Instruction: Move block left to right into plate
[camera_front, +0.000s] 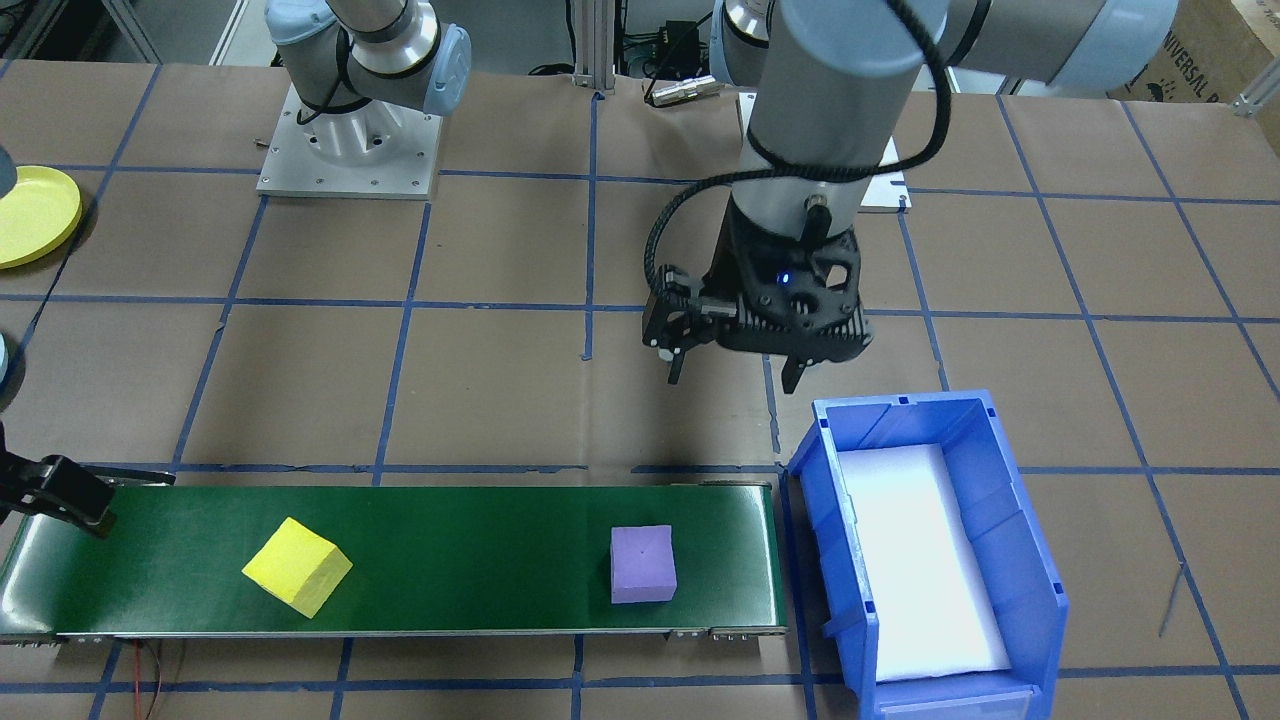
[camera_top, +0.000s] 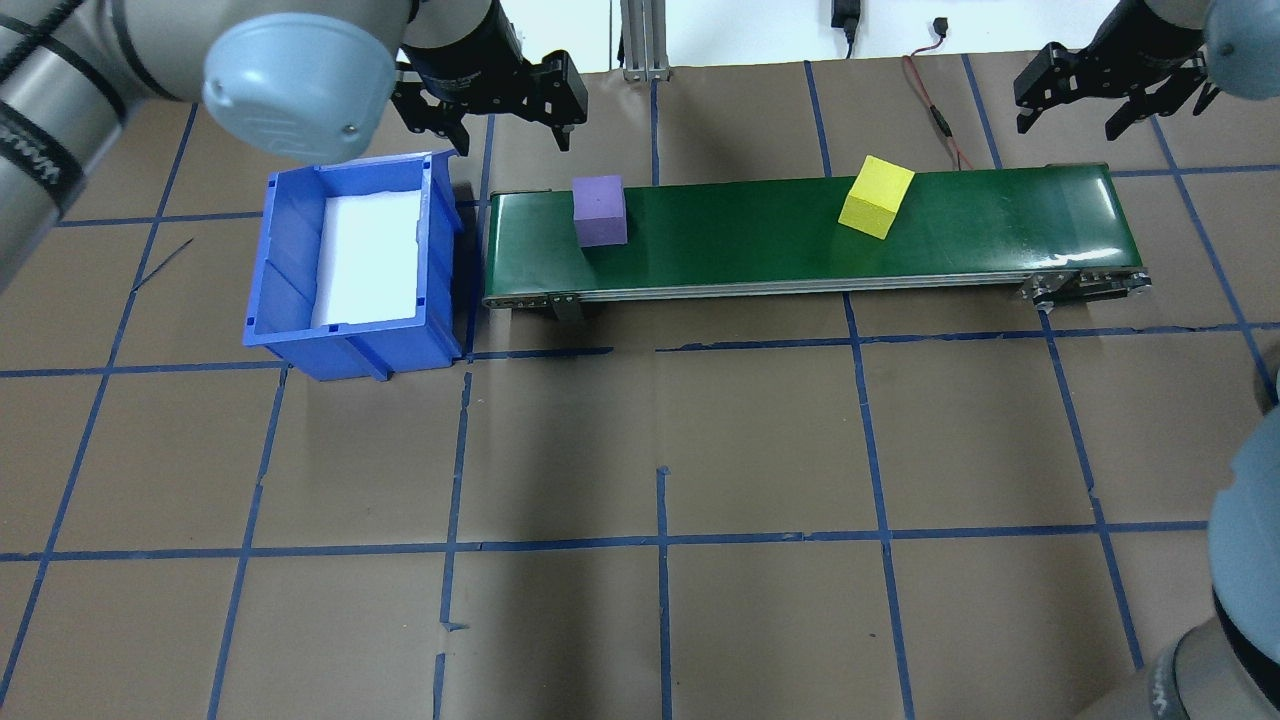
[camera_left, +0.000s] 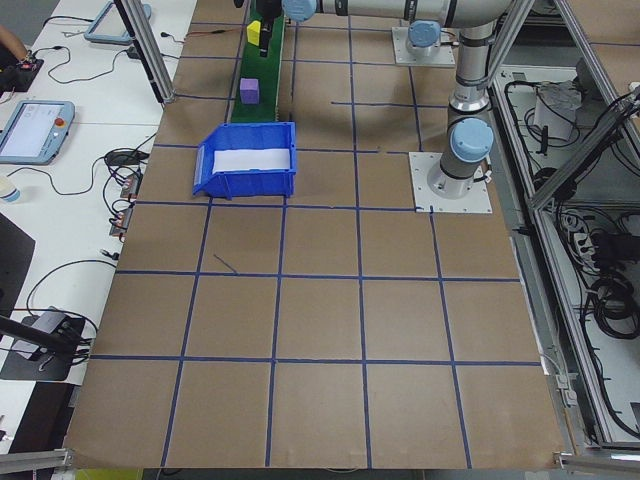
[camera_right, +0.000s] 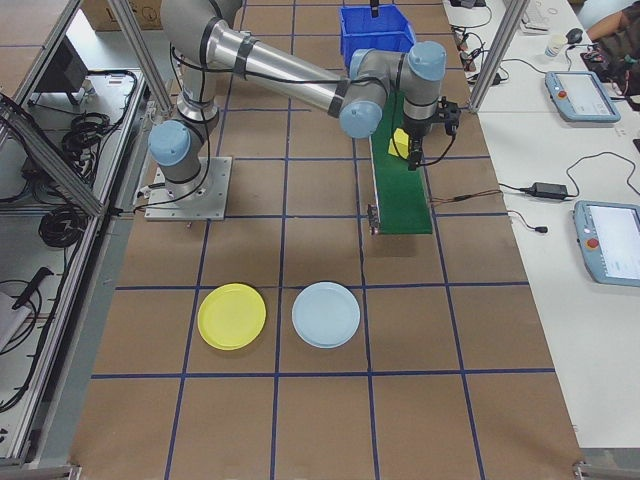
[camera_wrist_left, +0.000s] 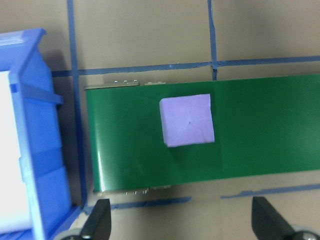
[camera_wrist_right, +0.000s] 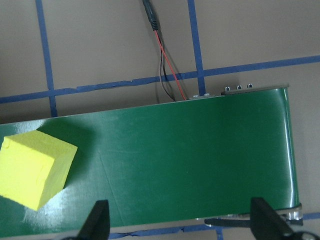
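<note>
Your left arm reached far forward across the table, its wrist pointing straight down, and the left gripper (camera_top: 497, 108) hung with its fingers spread wide and nothing between them. Your right arm stretched out the same way on the other side, elbow bent, wrist turned downward. The right gripper (camera_top: 1112, 95) also stood with its jaws apart and empty, fingertips pointing toward the table.

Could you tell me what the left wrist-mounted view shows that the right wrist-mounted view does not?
Only the left wrist-mounted view shows the purple block and the blue bin beside the belt's end. Only the right wrist-mounted view shows the yellow block and red and black wires running under the belt. Both show the green conveyor belt, blue floor tape, and two open tool fingertips at the bottom edge.
</note>
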